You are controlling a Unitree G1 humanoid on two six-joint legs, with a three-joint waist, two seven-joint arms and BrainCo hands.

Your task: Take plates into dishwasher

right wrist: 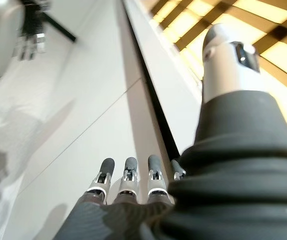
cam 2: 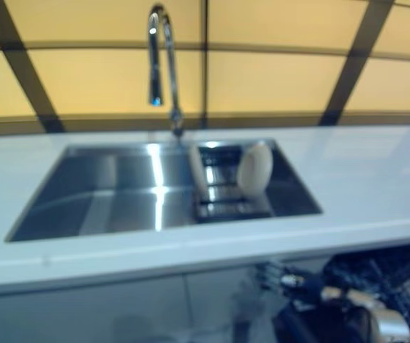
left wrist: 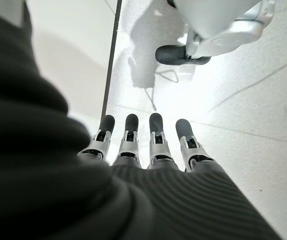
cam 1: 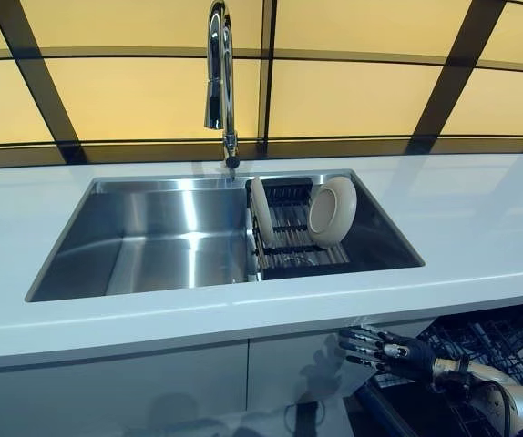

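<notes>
Up on the white countertop [cam 1: 480,228] sits the steel sink [cam 1: 152,237], tall chrome faucet [cam 1: 219,73] arching over its back edge, and in the right-hand part of the basin there's a dark wire dish rack [cam 1: 289,238] with the plates waiting in it. Two of them, both cream-coloured and standing on edge: the left plate [cam 1: 261,211] sits nearly edge-on at the rack's left end, and the right plate [cam 1: 333,211] leans at the right end with its round face turned toward the front, a clear gap of bare rack between them. Neither is being touched. Down below the counter edge, the right hand [cam 1: 384,350] hangs in front of the white cabinet doors [cam 1: 152,387], fingers [right wrist: 128,175] extended straight and side by side, empty, pointing toward the cabinet front. Just to its right the open dishwasher [cam 1: 503,341] shows its dark wire basket, and I can't make out any plate in the part that's visible. The left hand [left wrist: 148,150] doesn't appear in the head views at all; its own wrist camera shows it aimed at the pale floor [left wrist: 253,110], fingers straight and held in a neat row, nothing in its grasp.
</notes>
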